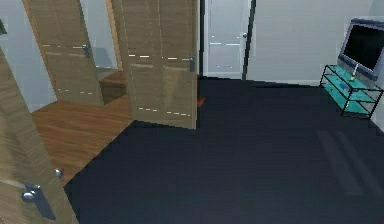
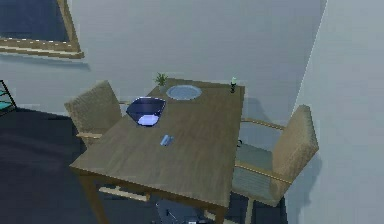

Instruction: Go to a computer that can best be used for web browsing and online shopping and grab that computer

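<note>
A flat television [image 1: 361, 47] stands on a glass stand [image 1: 350, 90] at the forward view's right edge. A wooden dining table [image 2: 200, 150] in the arm side view carries a dark blue bowl [image 2: 146, 110], a round grey plate [image 2: 184, 93], a small blue object [image 2: 166, 141], a little green plant [image 2: 160, 79] and a small dark bottle [image 2: 233, 85].
An open wooden door [image 1: 160, 60] stands ahead, with another wooden door [image 1: 68, 50] to its left and a door edge with a handle [image 1: 30, 195] at the near left. A white door [image 1: 226, 38] lies beyond. Dark carpet [image 1: 250, 150] spreads ahead. Two chairs [image 2: 95, 110] [image 2: 280, 155] flank the table.
</note>
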Controlling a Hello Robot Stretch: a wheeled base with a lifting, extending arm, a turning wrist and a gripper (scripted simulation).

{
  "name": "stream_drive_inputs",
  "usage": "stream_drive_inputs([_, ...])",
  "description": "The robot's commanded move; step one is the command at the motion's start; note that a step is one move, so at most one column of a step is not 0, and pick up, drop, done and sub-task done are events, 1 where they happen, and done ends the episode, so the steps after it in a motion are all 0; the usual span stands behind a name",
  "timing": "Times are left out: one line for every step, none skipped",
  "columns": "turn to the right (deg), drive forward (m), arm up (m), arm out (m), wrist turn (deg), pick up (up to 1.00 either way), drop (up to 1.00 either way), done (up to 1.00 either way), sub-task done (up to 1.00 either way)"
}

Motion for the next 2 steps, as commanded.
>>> stream_drive_inputs([0.0, 0.00, 0.00, 0.00, 9.0, 0.00, 0.00, 0.00, 0.00])
stream_drive_inputs([0.0, 0.00, -0.30, 0.00, 0.0, 0.00, 0.00, 0.00, 0.00])
